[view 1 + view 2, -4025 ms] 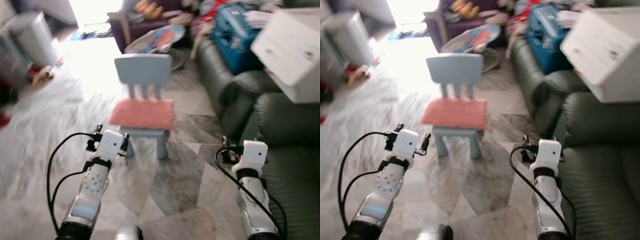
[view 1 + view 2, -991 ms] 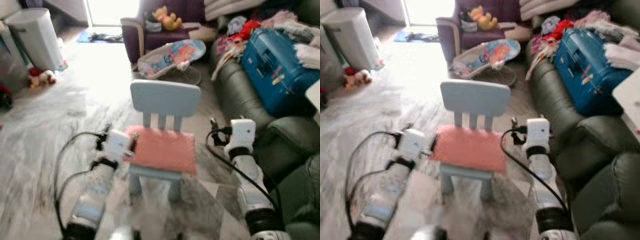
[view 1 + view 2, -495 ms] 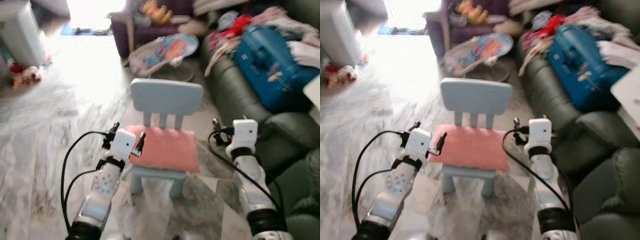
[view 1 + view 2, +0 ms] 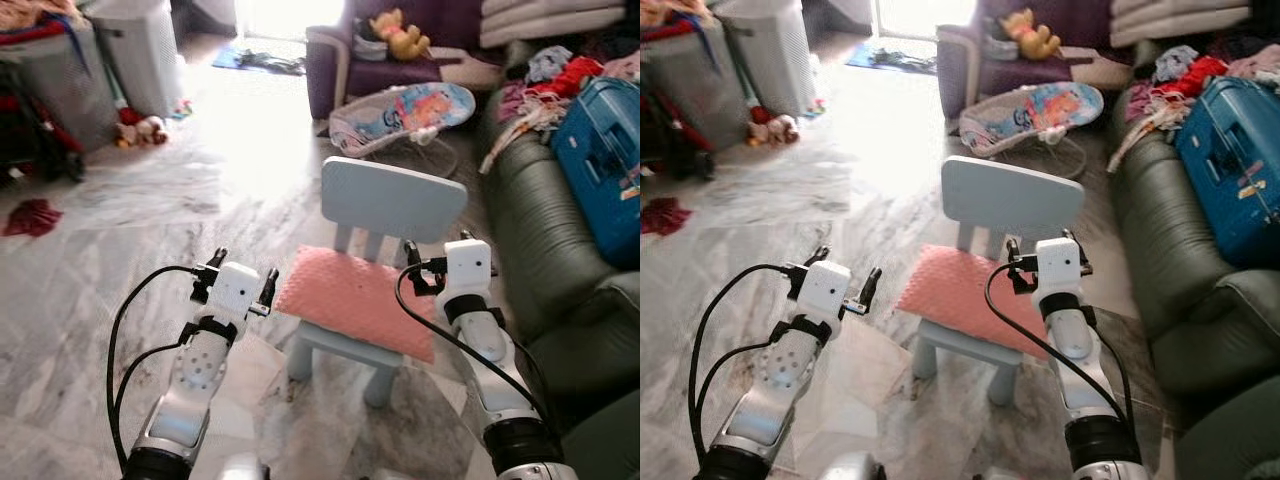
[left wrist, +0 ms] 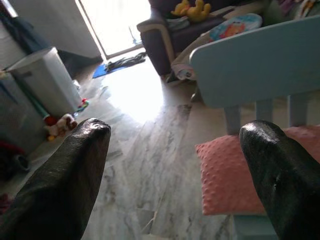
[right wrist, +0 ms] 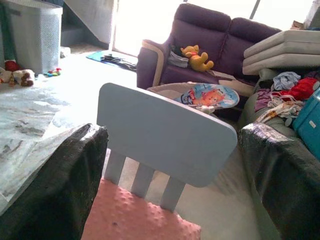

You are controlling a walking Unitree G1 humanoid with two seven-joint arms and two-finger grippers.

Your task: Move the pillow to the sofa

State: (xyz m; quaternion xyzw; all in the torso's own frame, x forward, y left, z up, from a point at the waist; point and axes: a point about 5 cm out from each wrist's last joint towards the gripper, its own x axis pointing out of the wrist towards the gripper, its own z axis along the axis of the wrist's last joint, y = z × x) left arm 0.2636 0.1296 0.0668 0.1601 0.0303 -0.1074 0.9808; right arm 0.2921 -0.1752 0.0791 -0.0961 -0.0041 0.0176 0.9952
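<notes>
Both grippers raised at the small chair, pillow on its seat.

The pink dimpled fabric pillow lies on the seat of the small pale-blue plastic chair, which stands on the marble floor beside the dark green leather sofa. Left gripper: fingers spread wide, just beside the pillow's near corner, holding nothing. Right gripper: fingers spread wide, raised at the pillow's opposite side, empty.

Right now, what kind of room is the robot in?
Probably a family living room: a green sofa along one side, a purple sofa with a yellow soft toy, and a baby bouncer on the marble floor.
</notes>
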